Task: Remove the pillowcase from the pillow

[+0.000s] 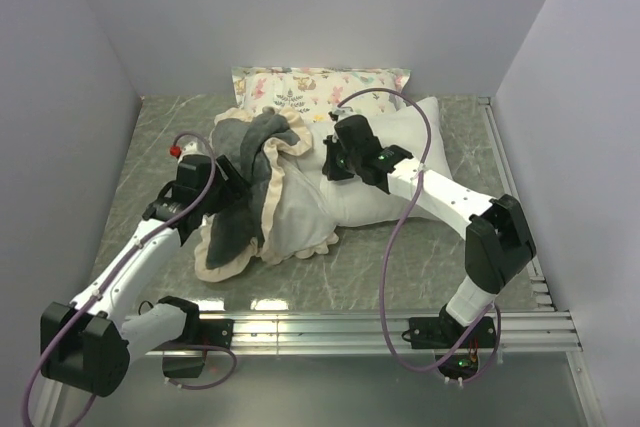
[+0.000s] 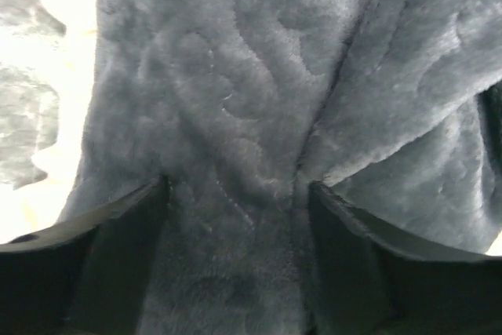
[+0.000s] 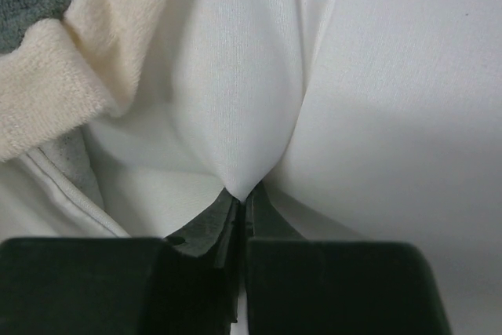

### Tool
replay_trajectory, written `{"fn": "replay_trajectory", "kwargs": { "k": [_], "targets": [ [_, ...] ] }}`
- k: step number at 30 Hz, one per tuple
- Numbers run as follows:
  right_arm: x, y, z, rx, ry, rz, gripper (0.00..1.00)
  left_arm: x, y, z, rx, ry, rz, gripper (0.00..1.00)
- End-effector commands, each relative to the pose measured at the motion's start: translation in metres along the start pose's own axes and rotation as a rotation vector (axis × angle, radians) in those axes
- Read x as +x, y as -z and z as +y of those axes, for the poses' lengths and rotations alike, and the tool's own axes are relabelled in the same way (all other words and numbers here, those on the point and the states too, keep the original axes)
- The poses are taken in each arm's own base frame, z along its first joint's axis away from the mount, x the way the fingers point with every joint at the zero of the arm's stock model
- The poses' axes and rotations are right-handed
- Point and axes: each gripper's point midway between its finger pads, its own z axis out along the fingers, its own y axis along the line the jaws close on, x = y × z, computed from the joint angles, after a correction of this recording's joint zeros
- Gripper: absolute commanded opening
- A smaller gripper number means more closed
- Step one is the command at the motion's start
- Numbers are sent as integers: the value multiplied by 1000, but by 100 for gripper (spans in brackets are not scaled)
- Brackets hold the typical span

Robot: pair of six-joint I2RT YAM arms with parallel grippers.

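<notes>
The pillowcase (image 1: 250, 162), dark grey plush with a cream frill, lies bunched at centre left, partly off the plain white pillow (image 1: 405, 147). My left gripper (image 1: 226, 183) is closing on a thick fold of the grey plush, which fills the left wrist view (image 2: 235, 76); the fold sits between the left gripper's (image 2: 239, 194) fingers. My right gripper (image 1: 335, 159) holds the pillow. In the right wrist view my right gripper (image 3: 243, 194) is shut on a pinch of the white pillow fabric (image 3: 376, 76), with the frill (image 3: 78, 76) at upper left.
A smaller animal-and-tree print pillow (image 1: 320, 87) leans against the back wall behind the white pillow. White walls enclose the table on left, back and right. A metal rail (image 1: 380, 325) runs along the near edge by the arm bases.
</notes>
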Motion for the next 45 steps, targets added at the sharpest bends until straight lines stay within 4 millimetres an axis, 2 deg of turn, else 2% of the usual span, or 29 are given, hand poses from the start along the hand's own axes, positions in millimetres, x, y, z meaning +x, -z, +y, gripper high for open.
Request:
{"fn": "replay_trajectory", "kwargs": {
  "k": [1,2,3,5,6,7,8,11,16,19,22,28,31,33,34,36,38,42,43,45],
  "targets": [
    [-15,6,-24,87,-17,-45,0,6,-6,-13,56,5,39,74],
    [-17,8,-26,93,-19,-53,0,4,-6,-12,44,5,32,70],
    [-18,9,-29,100,-26,-56,0,-1,-6,-8,31,6,23,54],
    [-24,14,-38,104,-43,-70,0,-4,-5,-6,30,17,17,34],
    [-27,16,-41,106,-52,-76,0,-8,-4,-5,26,23,9,12],
    [-29,18,-44,110,-61,-81,0,-15,-4,-2,13,32,-5,4],
    [-33,21,-52,125,-72,-94,0,-21,-4,2,-11,34,-24,0],
    [-39,32,-67,159,-89,-115,0,-46,0,18,-81,48,-85,0],
    [-50,51,-106,203,-158,-158,0,-90,11,52,-180,117,-210,0],
    [-57,65,-123,222,-193,-189,0,-109,13,76,-251,181,-257,0],
    [-65,81,-132,253,-205,-225,0,-123,15,95,-312,236,-305,0],
    [-82,114,-153,314,-245,-295,0,-152,20,118,-381,299,-373,0],
    [-85,127,-159,313,-263,-318,0,-164,26,130,-422,318,-395,0],
    [-89,143,-161,315,-268,-346,0,-171,33,136,-429,326,-415,0],
    [-91,150,-160,310,-268,-361,0,-178,39,143,-444,345,-433,0],
    [-98,169,-155,291,-264,-407,0,-191,54,146,-438,366,-472,0],
    [-106,184,-148,276,-258,-437,0,-200,68,142,-423,364,-509,0],
    [-113,199,-142,263,-253,-461,0,-226,97,134,-428,349,-599,1],
    [-115,205,-139,259,-250,-471,0,-227,103,136,-442,354,-604,0],
    [-118,210,-136,245,-243,-483,0,-240,118,127,-416,347,-646,1]
  ]
}}
